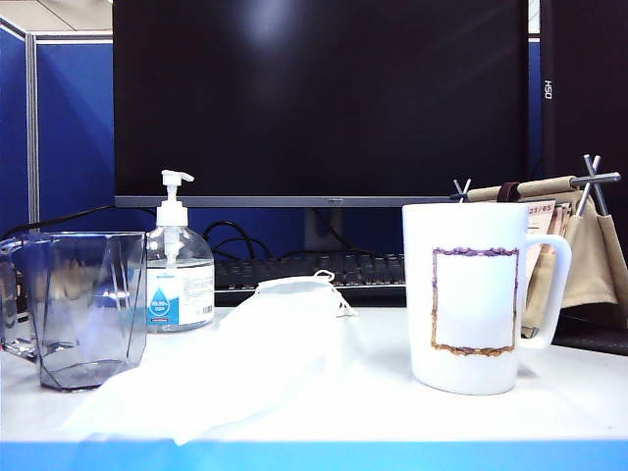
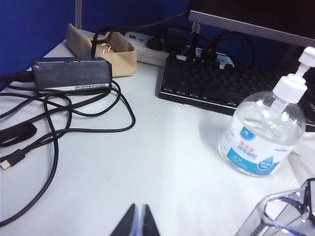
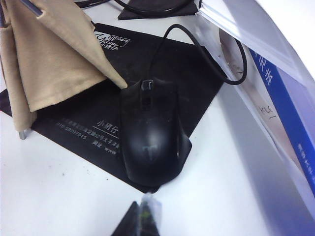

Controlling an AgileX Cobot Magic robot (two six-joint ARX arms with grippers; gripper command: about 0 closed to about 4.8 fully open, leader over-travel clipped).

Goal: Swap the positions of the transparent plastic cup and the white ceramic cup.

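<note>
The transparent plastic cup (image 1: 83, 306) stands at the left of the white desk in the exterior view. The white ceramic cup (image 1: 473, 309) stands at the right, its handle pointing right. Neither arm shows in the exterior view. In the left wrist view my left gripper (image 2: 139, 215) is shut and empty over bare desk, and a corner of the transparent plastic cup (image 2: 288, 212) lies off to one side of it. My right gripper (image 3: 143, 210) is shut and empty above the desk, just short of a black mouse (image 3: 150, 132). The white ceramic cup is out of the right wrist view.
A white face mask (image 1: 265, 348) lies between the cups. A clear pump bottle (image 1: 179, 277) (image 2: 263, 132) stands behind the plastic cup, before a keyboard (image 2: 216, 83) and monitor (image 1: 324, 98). A power adapter (image 2: 71, 73) with cables lies further left. A beige cloth rack (image 3: 47, 54) and mouse pad (image 3: 93, 130) sit right of the mug.
</note>
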